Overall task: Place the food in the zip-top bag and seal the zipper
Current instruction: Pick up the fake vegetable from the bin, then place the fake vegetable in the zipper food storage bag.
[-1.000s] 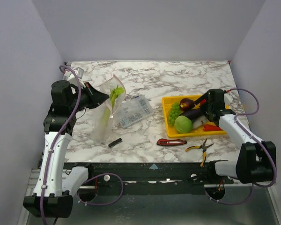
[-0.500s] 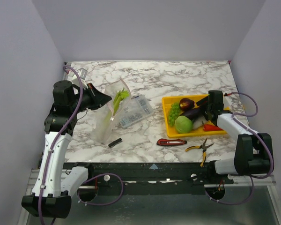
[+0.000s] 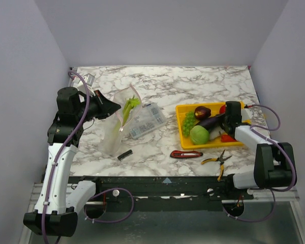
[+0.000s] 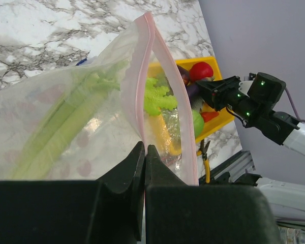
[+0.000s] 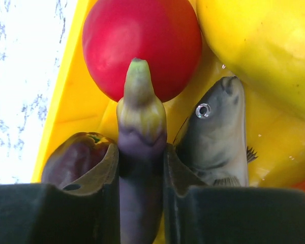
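My left gripper [image 3: 113, 108] [image 4: 145, 148] is shut on the mouth edge of the clear zip-top bag [image 3: 116, 129] [image 4: 51, 132], pinching it by the pink zipper [image 4: 142, 76]. The mouth stands open toward the tray. Pale green celery [image 3: 127, 105] [image 4: 66, 117] lies inside the bag. My right gripper [image 3: 224, 121] [image 5: 141, 148] is down in the yellow tray [image 3: 182, 109], shut on the purple eggplant [image 3: 209, 122] [image 5: 141, 142], with a finger pressed to each side. Around it lie the red tomato [image 5: 142, 46], a yellow fruit [image 5: 264, 51], green grapes [image 3: 188, 122], a cabbage [image 3: 199, 135] and a red chili [image 3: 229, 138].
A grey toy fish [image 5: 216, 137] and a dark purple fruit [image 5: 73, 157] flank my right fingers. A clear compartment box [image 3: 146, 121] sits beside the bag. A red-handled knife [image 3: 186, 154], yellow-handled pliers [image 3: 217, 160] and a small black piece [image 3: 124, 155] lie near the front edge.
My right gripper has dropped a little into the tray and closed from wide open onto the eggplant. The left gripper shifted the bag mouth slightly, then held still.
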{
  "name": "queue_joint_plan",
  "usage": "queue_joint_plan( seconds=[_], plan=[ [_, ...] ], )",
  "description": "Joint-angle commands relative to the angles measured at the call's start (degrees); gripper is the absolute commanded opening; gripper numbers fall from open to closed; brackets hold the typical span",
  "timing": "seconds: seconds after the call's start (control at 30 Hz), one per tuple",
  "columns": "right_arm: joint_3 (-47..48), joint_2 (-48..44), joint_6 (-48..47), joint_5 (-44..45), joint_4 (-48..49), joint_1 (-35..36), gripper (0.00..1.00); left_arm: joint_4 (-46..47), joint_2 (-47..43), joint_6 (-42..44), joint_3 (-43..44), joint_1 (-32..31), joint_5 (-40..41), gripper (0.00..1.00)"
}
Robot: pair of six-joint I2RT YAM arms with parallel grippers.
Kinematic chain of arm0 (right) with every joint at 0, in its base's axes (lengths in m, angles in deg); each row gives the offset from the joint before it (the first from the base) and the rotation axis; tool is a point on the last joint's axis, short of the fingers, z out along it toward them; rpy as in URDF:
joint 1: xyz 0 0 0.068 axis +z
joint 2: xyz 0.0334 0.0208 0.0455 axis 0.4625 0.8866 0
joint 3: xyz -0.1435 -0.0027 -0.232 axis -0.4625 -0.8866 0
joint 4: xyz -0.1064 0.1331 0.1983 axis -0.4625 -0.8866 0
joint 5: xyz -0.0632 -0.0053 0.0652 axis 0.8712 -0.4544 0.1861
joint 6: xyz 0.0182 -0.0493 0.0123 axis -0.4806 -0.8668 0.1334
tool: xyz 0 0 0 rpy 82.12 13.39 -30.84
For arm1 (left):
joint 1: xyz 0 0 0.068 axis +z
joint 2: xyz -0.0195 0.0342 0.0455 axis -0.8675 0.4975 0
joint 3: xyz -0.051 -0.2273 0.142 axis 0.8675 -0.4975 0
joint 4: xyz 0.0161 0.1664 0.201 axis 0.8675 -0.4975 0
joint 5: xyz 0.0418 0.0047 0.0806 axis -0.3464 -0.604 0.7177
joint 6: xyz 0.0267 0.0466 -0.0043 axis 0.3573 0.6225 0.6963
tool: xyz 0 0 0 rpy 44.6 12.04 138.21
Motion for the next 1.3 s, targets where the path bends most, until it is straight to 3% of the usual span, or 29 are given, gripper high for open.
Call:
queue_joint_plan(
  seconds=[0.0, 0.2, 0.5, 0.6, 0.73, 0.83, 0.97, 1.27],
  plan=[
    [-1.7, -0.9, 0.8, 2.8, 2.4, -0.3, 0.13, 0.8, -0.7, 1.1, 1.4, -0.4, -1.7, 0.00],
    [-0.4, -9.7, -3.9, 8.0, -1.7, -0.3, 0.00, 1.0, -0.6, 1.1, 1.6, -0.4, -1.5, 0.00],
    [5.0, -22.0, -15.0, 11.7, -4.5, -0.3, 0.00, 1.6, 0.3, 0.9, 1.5, -0.4, -1.2, 0.00],
    [9.0, -22.8, -20.2, 4.7, -1.7, -0.4, 0.00, 1.9, 0.6, 0.6, 1.1, -0.4, -1.6, 0.00],
    [14.3, -20.9, -22.8, -11.8, 4.8, 1.2, 0.00, 1.9, 0.8, 0.5, 1.0, -0.4, -1.6, 0.00],
    [20.1, -17.6, -24.1, -19.7, 7.2, 7.3, 0.00, 1.8, 0.7, 0.3, 1.2, -0.4, -1.6, 0.00],
    [25.6, -15.0, -26.8, -17.2, 11.5, 22.7, 0.00, 1.9, 0.5, 0.1, 1.4, -0.5, -1.4, 0.00],
    [40.3, -3.5, -29.3, -12.4, 15.5, 44.0, 0.00, 1.2, 0.1, -0.1, 1.5, -0.4, -0.9, 0.00]
  ],
)
